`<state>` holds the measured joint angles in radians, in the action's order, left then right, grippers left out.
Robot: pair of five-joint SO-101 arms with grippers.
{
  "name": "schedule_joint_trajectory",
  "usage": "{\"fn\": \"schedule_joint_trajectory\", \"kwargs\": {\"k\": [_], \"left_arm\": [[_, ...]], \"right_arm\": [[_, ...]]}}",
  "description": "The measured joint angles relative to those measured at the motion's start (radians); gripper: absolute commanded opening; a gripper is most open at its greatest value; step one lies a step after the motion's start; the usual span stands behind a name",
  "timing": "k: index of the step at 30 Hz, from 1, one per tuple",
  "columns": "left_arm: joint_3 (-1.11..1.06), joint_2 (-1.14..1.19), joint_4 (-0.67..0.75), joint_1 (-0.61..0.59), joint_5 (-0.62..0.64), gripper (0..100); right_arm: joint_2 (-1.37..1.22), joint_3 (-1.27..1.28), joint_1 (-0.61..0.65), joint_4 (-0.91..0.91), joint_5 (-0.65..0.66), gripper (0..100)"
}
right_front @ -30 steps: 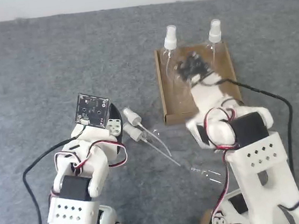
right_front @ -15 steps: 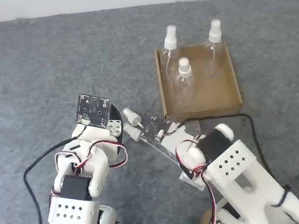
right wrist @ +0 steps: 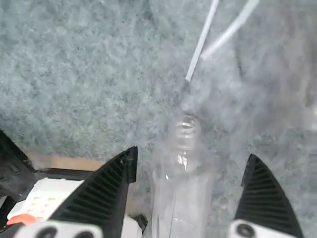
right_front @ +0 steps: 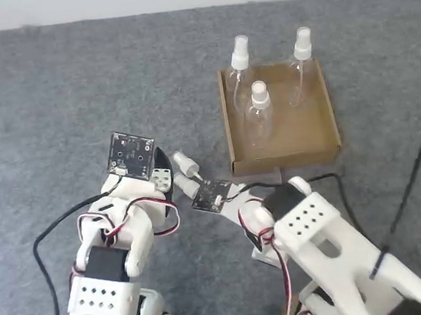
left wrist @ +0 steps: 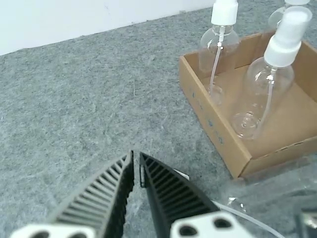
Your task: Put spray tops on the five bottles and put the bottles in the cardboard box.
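My right gripper (right wrist: 192, 153) is wide open around a bare bottle (right wrist: 179, 193) lying on the table (right_front: 38, 109). My left gripper (left wrist: 136, 155) is squeezed closed.

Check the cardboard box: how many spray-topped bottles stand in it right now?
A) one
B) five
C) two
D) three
D: the cardboard box holds three upright capped bottles: the far bottle on the left arm's side, the far bottle on the right arm's side and the nearer bottle.
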<state>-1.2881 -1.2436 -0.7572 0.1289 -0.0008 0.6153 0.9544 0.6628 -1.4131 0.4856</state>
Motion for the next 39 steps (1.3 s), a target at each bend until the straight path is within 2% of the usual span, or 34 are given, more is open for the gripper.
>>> {"fn": "schedule_joint_trajectory", "kwargs": {"k": [8,12,15,24,32,39], "left_arm": [[0.0,0.0,0.0,0.0,0.0,1],[0.0,0.0,0.0,0.0,0.0,1],[0.0,0.0,0.0,0.0,0.0,1],[0.0,0.0,0.0,0.002,0.0,1],[0.0,0.0,0.0,0.002,0.0,1],[0.0,0.0,0.0,0.002,0.0,1]], "right_arm": [[-0.058,0.074,-0.003,0.092,0.006,27.8],[-0.058,0.123,-0.092,0.158,0.009,27.7],[-0.058,0.135,-0.192,0.189,0.025,27.7],[-0.058,0.15,-0.506,0.204,0.183,27.7],[-0.058,0.15,-0.858,0.21,0.387,27.7],[-0.06,0.15,-1.138,0.354,0.483,18.3]]}}
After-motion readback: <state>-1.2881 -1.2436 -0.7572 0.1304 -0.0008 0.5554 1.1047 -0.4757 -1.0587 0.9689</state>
